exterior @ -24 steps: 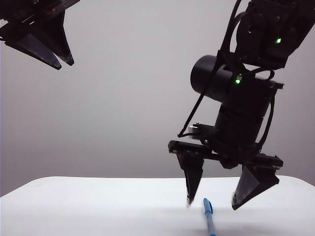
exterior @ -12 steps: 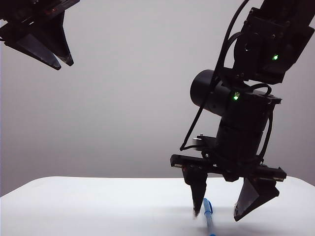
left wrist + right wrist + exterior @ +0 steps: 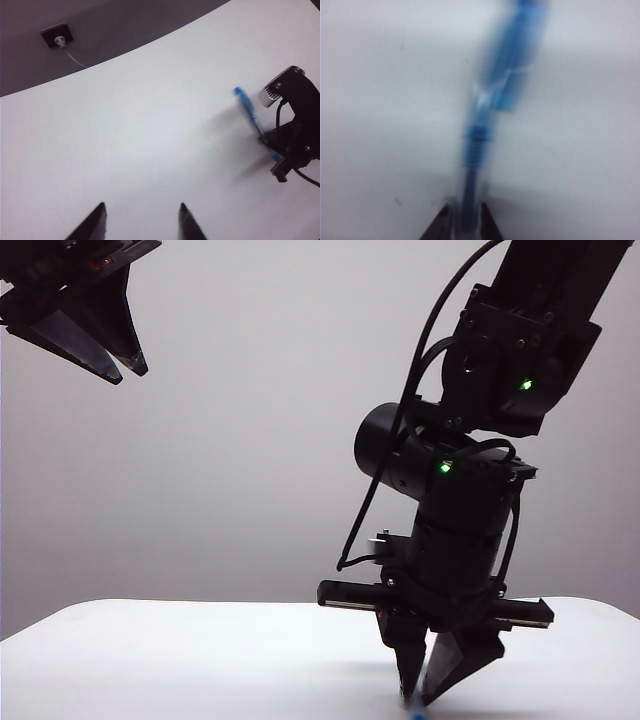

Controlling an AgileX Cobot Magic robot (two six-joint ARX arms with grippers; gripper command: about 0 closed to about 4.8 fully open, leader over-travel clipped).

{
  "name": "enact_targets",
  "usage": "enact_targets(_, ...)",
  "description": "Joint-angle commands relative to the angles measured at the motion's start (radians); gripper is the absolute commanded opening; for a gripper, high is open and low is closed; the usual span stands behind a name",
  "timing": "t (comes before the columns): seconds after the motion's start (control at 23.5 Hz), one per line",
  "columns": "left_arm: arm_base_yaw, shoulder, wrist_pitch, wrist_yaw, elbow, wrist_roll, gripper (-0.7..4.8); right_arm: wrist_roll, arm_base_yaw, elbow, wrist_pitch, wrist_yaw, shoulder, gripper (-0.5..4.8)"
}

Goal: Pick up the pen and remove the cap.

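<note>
**A:** What is seen nearest, at the right tool (image 3: 465, 220)?

**B:** In the right wrist view its two dark fingertips (image 3: 440, 225) are drawn in close on either side of the pen (image 3: 470, 175), with the clear barrel pinched between them. The picture is blurred, so the exact contact cannot be judged finely, but the barrel fills the narrow gap.

**A:** And where is the pen placed?

**B:** It is laid on the white counter (image 3: 380, 100), stretching away from the fingertips. Beyond the ribbed blue section the cap (image 3: 517, 60) is seen on the pen's far end, with its blue clip showing along one side.

**A:** How is this shown from the exterior view?

**B:** The right tool (image 3: 418, 698) is pointed down at the counter (image 3: 150, 660) near the front edge on the right, with its fingers brought together to a narrow wedge. Only a small blue bit of the pen (image 3: 413, 714) is seen below them.

**A:** What is noted of the left tool (image 3: 141, 220)?

**B:** It is held high at the upper left of the exterior view (image 3: 100, 355), well apart from the pen. In the left wrist view its two fingertips are parted about halfway with nothing between them. Farther off, the pen (image 3: 247, 110) and the right tool (image 3: 280, 150) gripping it are seen on the counter.
</note>
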Motion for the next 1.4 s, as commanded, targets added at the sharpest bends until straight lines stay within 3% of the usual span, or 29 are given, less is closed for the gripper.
enact_targets(0.04, 0.0, -0.003, 0.003, 0.005, 0.006, 0.0, 1.83, 0.005, 0.002, -0.006, -0.029, 0.012, 0.016, 0.38)
enact_targets(0.17, 0.0, -0.002, 0.003, 0.004, 0.006, 0.0, 1.83, -0.021, 0.001, -0.005, -0.029, 0.024, 0.016, -0.01)
enact_targets(0.43, 0.0, -0.002, 0.013, 0.005, 0.006, 0.0, 1.94, -0.119, 0.001, 0.039, -0.094, 0.024, -0.006, -0.01)
enact_targets(0.6, 0.002, -0.002, 0.04, 0.035, 0.006, -0.001, 3.1, -0.194, 0.002, 0.071, -0.139, 0.01, -0.075, -0.01)
enact_targets(0.72, 0.002, -0.003, 0.074, 0.069, 0.006, -0.001, 3.55, -0.241, 0.0, 0.092, -0.149, -0.006, -0.152, -0.01)
enact_targets(0.94, 0.002, -0.003, 0.166, 0.267, 0.006, -0.053, 3.55, -0.338, 0.0, 0.158, -0.203, -0.069, -0.369, -0.01)
enact_targets(1.23, 0.002, -0.003, 0.309, 0.425, 0.006, -0.119, 3.54, -0.385, 0.001, 0.203, -0.195, -0.106, -0.615, -0.01)
enact_targets(1.4, 0.002, -0.003, 0.592, 0.744, 0.006, -0.252, 3.54, -0.385, 0.001, 0.203, -0.132, -0.228, -0.769, -0.01)
